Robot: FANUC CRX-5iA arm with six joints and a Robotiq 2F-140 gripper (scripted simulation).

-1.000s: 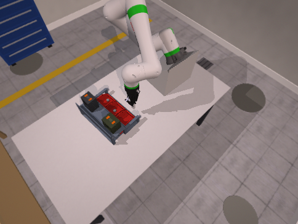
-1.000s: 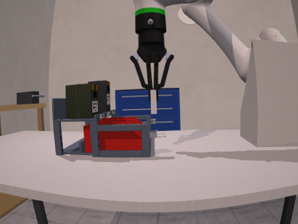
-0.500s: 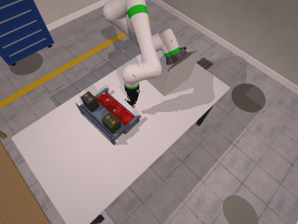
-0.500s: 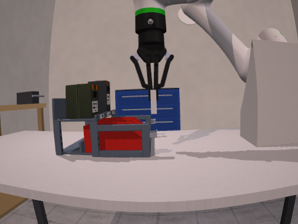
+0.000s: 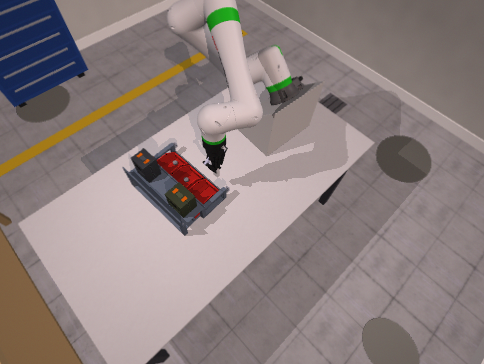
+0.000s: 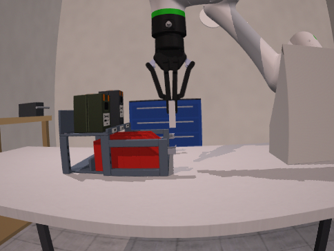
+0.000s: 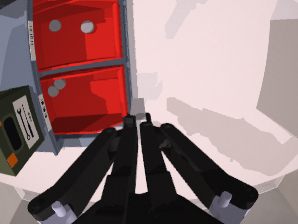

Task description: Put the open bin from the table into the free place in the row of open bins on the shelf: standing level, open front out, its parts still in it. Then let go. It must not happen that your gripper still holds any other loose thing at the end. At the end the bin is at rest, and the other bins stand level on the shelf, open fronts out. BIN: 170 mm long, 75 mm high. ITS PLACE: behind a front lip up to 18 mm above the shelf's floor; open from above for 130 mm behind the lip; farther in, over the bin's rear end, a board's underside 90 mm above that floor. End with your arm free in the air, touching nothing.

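With my gripper (image 6: pixel 172 109) closed on a small pale piece, I hang in the upper middle of the exterior view, above the shelf (image 6: pixel 115 158) at left, where all three red bins (image 5: pixel 186 175) fill the row.

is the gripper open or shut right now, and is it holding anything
Shut, and holding a small pale piece. The gripper hangs above the shelf's front edge, fingertips closed on the pale piece; the wrist view shows the same.
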